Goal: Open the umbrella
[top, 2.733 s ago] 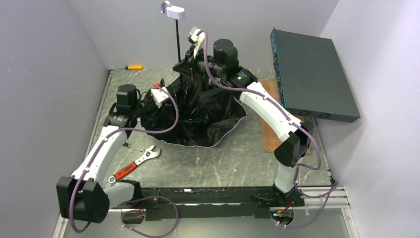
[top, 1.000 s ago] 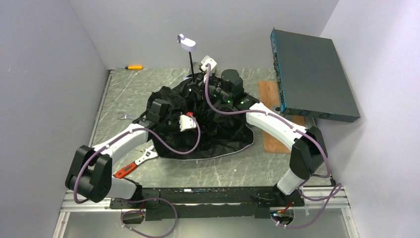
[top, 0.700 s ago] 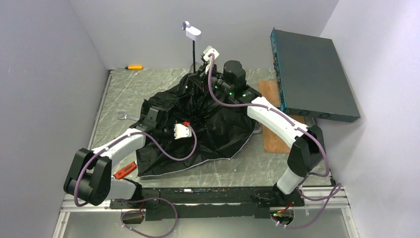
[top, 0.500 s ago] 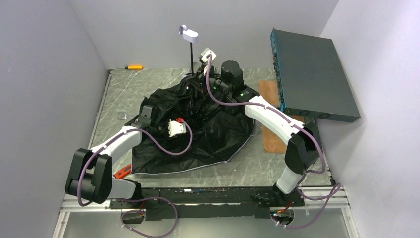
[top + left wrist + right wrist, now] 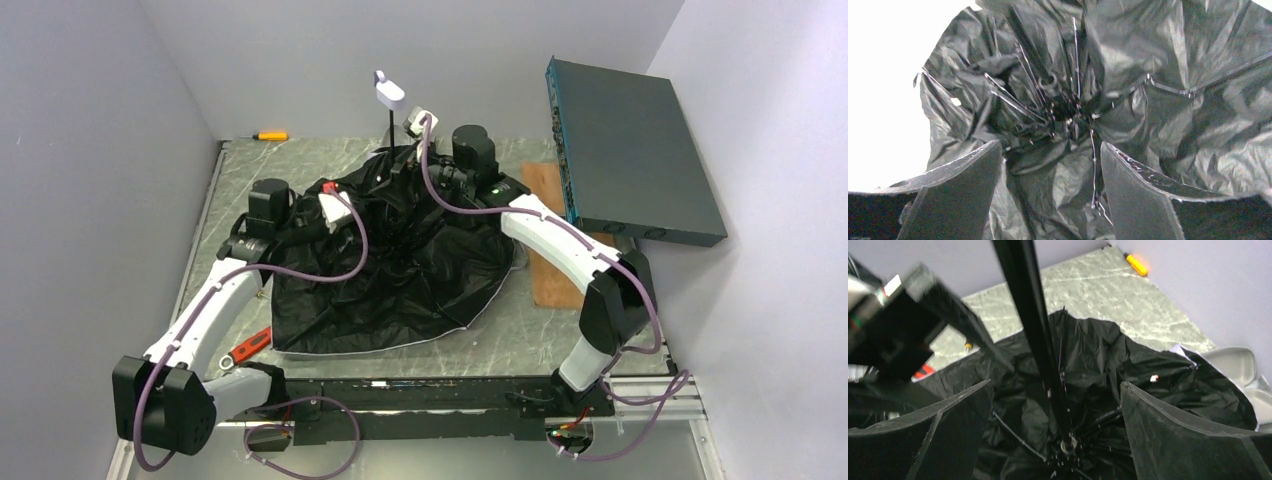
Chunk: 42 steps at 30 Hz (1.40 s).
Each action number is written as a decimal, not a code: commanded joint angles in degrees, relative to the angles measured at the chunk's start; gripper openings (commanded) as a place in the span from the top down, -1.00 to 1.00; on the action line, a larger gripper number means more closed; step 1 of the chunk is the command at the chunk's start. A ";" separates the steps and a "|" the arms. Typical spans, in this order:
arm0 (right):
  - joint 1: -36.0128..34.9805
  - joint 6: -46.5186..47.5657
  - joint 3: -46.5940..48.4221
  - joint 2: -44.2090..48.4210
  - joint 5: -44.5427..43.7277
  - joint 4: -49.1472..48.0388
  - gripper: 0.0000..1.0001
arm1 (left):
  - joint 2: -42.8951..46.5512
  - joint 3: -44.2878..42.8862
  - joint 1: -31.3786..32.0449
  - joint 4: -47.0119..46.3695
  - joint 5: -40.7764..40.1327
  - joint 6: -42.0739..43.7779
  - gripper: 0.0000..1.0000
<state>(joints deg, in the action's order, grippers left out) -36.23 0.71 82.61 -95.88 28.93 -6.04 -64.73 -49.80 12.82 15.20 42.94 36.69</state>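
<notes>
Both claws are released. The umbrella (image 5: 400,270) lies half spread on the desk (image 5: 560,330), its ribs (image 5: 1018,107) just ahead of your left claw (image 5: 1050,146), its shaft (image 5: 1030,315) free between the jaws of your right claw (image 5: 1055,384). Unsupported, it may tip or fold back.

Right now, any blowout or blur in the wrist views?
Left wrist: the background beyond the umbrella is blown out white at upper left, and the ribs near the hub look soft. Right wrist: the shaft close to the lens is blurred, the table behind it clearer. Top external: evenly lit, no glare.
</notes>
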 commanded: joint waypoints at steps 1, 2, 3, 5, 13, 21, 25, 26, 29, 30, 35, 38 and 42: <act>4.78 2.92 1.58 6.66 5.73 10.83 -0.99 | -1.11 -4.47 -0.25 -6.08 4.79 -10.10 -0.57; 6.40 2.68 1.29 7.48 6.66 12.95 -1.00 | -1.21 -4.55 -0.27 -6.35 5.11 -10.02 -0.58; 8.43 3.67 0.73 8.14 8.01 15.67 -0.99 | -1.19 -4.27 -0.25 -6.58 5.35 -9.37 -0.57; 11.44 9.15 0.02 9.03 10.20 22.59 -0.74 | -1.11 -3.47 0.06 -5.61 5.30 -6.26 -0.54; 9.78 20.27 -2.30 3.47 -1.13 30.55 0.42 | -4.29 0.16 2.29 -2.97 -3.26 3.52 -0.19; 5.43 28.45 -6.38 -3.53 -6.03 29.81 0.37 | -15.36 -1.18 0.71 -2.94 -10.23 3.41 -0.15; 5.66 34.33 -12.04 -4.82 -9.20 32.27 0.16 | -22.13 -5.38 -3.60 -1.14 -11.33 -3.37 -0.16; 5.86 35.57 -13.60 -4.74 -9.88 32.44 0.11 | -23.42 -6.46 -4.69 -0.85 -11.60 -5.15 -0.16; 6.16 39.33 -17.69 -4.69 -12.30 32.71 -0.04 | -26.69 -9.45 -6.39 1.02 -14.11 -8.33 -0.15; 6.21 40.37 -18.32 -4.86 -13.33 33.57 -0.10 | -27.59 -10.24 -6.70 1.93 -15.20 -8.91 -0.15; 6.41 43.31 -19.24 -4.21 -13.18 36.35 -0.48 | -32.55 -14.58 -8.27 6.62 -19.08 -11.75 -0.14; 6.92 41.74 -16.77 -2.15 -9.73 38.18 -0.52 | -31.13 -14.91 -10.19 6.06 -15.32 -13.82 -0.13; 8.33 35.72 -11.40 0.85 -3.99 38.72 -0.45 | -23.88 -13.02 -10.74 2.03 -3.37 -16.33 -0.14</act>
<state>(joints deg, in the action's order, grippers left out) -29.61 40.42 64.62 -100.47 18.61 31.11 -96.12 -62.87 2.76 20.14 28.62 24.43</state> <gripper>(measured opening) 0.747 0.567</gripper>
